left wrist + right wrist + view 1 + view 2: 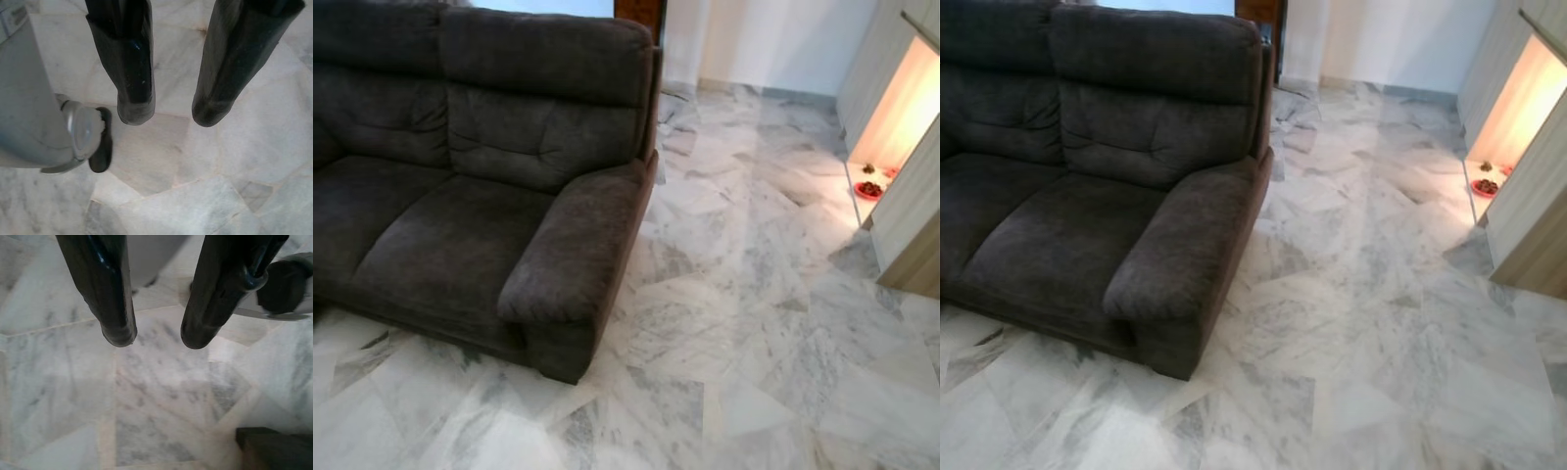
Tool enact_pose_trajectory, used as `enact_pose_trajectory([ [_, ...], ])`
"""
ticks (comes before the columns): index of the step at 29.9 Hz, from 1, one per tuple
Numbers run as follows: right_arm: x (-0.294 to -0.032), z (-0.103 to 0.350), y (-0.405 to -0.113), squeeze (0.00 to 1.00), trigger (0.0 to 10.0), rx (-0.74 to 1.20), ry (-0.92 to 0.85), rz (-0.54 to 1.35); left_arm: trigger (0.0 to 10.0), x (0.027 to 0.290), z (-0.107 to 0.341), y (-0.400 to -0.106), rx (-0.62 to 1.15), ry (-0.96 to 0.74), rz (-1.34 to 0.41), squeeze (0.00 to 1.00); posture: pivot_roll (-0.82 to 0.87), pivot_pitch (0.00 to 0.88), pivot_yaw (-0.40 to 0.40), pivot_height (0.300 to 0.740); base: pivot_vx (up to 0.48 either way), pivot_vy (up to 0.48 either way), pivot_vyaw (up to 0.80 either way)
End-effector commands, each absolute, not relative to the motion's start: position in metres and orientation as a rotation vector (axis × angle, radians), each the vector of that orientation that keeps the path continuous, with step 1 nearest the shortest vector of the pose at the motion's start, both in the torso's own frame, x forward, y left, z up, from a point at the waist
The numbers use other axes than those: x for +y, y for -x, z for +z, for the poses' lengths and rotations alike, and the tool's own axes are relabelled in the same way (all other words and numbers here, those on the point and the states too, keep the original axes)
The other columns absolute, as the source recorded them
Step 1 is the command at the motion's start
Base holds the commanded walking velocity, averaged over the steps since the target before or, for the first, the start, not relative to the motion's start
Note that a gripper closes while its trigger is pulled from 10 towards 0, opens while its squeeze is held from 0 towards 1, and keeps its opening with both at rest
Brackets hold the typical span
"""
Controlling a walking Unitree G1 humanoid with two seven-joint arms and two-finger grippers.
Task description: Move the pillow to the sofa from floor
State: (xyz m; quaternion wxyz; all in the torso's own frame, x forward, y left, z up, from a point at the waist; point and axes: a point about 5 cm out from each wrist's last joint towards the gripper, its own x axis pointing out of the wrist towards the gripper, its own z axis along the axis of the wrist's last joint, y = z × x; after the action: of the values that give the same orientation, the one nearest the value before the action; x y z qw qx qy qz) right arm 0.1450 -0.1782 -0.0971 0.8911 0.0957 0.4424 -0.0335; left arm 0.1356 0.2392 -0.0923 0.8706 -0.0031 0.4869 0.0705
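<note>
A dark grey fabric sofa (460,206) stands at the left, its seat cushions bare and its near armrest (573,245) toward the middle of the view. My left gripper (168,115) hangs over the marble floor, open, with nothing between its fingers. My right gripper (156,340) also hangs open over the floor, holding nothing. A dark corner (274,448) shows at the edge of the right wrist view.
White and grey marble floor (754,323) spreads to the right of the sofa. A lit niche (891,117) in the right wall has a small red dish (868,189) on its floor. A wooden panel (911,225) stands beside it. The robot's own leg (34,117) shows by the left gripper.
</note>
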Motion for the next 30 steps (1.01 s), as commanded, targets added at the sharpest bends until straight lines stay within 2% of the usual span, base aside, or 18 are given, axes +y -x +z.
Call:
enact_pose_trajectory([
  [1,-0.1777,-0.0973,-0.1447,0.0,10.0,0.921,-0.198,-0.073,10.0,0.24,-0.0943,-0.1301,1.044,0.003,0.148,0.0,0.04,0.068,0.032,0.74,0.0,0.439,0.0],
  [30,-0.1725,-0.0957,-0.1499,0.0,10.0,0.895,-0.245,-0.088,10.0,0.244,-0.0925,-0.1325,1.044,-0.004,0.146,0.0,0.05,0.1,0.049,0.74,0.0,0.438,0.0],
])
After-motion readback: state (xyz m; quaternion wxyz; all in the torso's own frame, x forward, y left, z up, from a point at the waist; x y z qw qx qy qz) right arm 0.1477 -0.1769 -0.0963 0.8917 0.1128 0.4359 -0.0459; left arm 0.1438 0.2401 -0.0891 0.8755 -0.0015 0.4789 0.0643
